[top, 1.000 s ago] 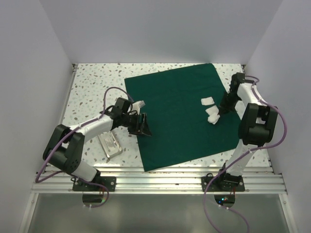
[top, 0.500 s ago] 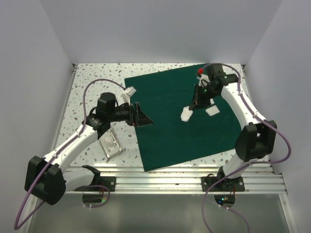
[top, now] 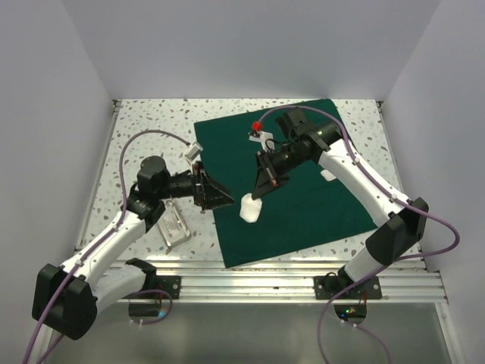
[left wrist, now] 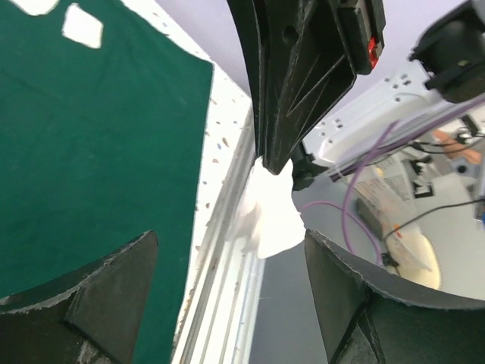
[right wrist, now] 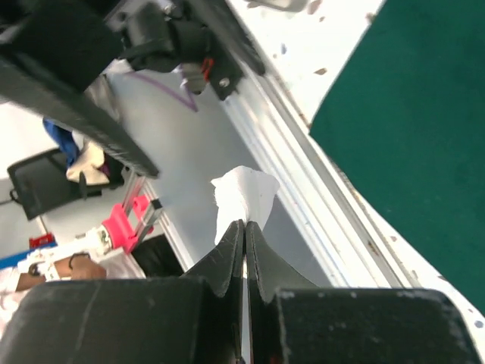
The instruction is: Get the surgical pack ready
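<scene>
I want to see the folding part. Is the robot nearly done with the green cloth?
Not yet. The green cloth already lies spread flat. The right arm pinches a white pad in its jaws above it. A second pad lies on the cloth. Folding it up looks left to do.

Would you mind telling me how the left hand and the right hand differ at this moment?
The left hand is open and empty; the right hand is shut on a white pad. The left hand is at the surgical pack's left edge; the right hand is over its middle. Both are black.
</scene>
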{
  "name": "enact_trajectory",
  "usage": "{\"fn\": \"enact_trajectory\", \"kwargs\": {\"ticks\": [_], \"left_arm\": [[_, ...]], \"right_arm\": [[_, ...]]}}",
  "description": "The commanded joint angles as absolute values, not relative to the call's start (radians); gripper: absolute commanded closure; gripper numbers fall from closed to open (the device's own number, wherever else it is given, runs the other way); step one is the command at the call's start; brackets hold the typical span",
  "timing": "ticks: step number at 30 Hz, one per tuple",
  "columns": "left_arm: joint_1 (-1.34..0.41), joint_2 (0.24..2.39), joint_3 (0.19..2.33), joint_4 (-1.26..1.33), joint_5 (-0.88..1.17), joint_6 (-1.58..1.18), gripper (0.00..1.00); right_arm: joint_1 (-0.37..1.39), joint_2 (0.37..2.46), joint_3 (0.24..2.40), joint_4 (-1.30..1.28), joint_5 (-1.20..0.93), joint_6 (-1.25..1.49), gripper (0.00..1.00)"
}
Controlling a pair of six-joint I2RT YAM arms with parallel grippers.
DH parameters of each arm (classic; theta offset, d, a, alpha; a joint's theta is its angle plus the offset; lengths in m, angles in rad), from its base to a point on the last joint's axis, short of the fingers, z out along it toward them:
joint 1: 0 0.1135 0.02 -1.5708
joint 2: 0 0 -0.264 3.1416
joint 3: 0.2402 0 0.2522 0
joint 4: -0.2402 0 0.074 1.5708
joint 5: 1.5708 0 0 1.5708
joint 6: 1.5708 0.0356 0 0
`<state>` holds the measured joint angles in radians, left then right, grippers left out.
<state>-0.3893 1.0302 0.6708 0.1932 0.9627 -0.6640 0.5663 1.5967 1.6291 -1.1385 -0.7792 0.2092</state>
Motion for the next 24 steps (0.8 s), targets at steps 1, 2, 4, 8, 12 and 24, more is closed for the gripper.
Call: {"fn": "enact_trajectory", "kwargs": {"ticks": [1, 2, 4, 8, 12, 24], "left_arm": [[-0.383, 0.999, 0.583, 0.421, 1.055, -0.782, 0.18], [-0.383, 0.993, 0.562, 0.537, 1.069, -0.816, 0.18], [-0.397, 0.997, 0.522, 0.635, 1.094, -0.886, 0.18], [-0.436, 1.003, 0.517, 0.713, 1.066, -0.884, 0.17], [-0.465, 1.022, 0.517, 0.759, 1.034, -0.896, 0.17], [-0.508, 1.060, 0.526, 0.765, 1.043, -0.894, 0.18]], "right_arm": [[0.604, 1.571, 1.706, -1.167, -0.851, 0.245, 1.00], [0.612, 1.581, 1.713, -1.170, -0.854, 0.245, 1.00], [0.626, 1.592, 1.735, -1.172, -0.862, 0.247, 1.00], [0.649, 1.621, 1.755, -1.169, -0.884, 0.252, 1.00], [0.678, 1.647, 1.758, -1.175, -0.873, 0.245, 1.00], [0.692, 1.666, 1.789, -1.169, -0.867, 0.252, 1.00]]}}
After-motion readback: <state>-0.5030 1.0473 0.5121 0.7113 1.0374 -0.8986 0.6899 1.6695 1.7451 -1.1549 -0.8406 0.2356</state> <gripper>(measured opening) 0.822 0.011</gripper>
